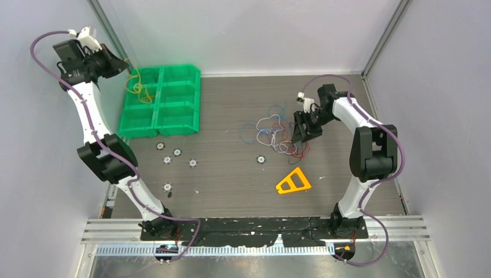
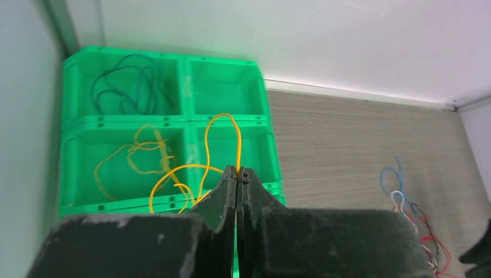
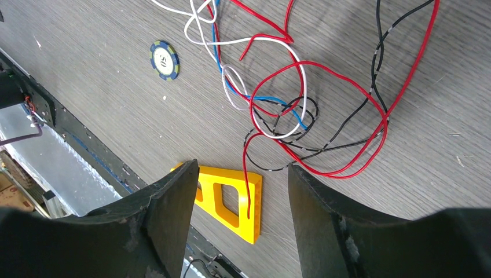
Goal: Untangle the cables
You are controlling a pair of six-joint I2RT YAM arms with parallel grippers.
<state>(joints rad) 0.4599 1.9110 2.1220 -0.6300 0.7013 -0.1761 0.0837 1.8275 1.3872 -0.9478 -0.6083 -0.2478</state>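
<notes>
My left gripper point(image 2: 238, 169) is raised at the far left point(image 1: 124, 65) and shut on a yellow cable point(image 2: 223, 119). The cable loops up from the jaws and trails down into the green bin point(image 2: 185, 119). A dark blue cable point(image 2: 124, 87) lies in a back compartment and a pale yellow one point(image 2: 139, 156) in the compartment before it. My right gripper point(image 3: 242, 174) is open and empty, low over the near edge of a tangle point(image 3: 278, 119) of red, black, white and blue cables on the table point(image 1: 275, 130). A loose red end point(image 3: 247, 191) shows between its fingers.
The green bin point(image 1: 156, 106) with several compartments stands at the back left. A yellow triangular piece point(image 1: 293, 182) lies near the tangle, also in the right wrist view point(image 3: 228, 200). Several small round chips point(image 1: 176, 152) lie mid-table, one point(image 3: 164, 59) near the cables. Walls enclose the table.
</notes>
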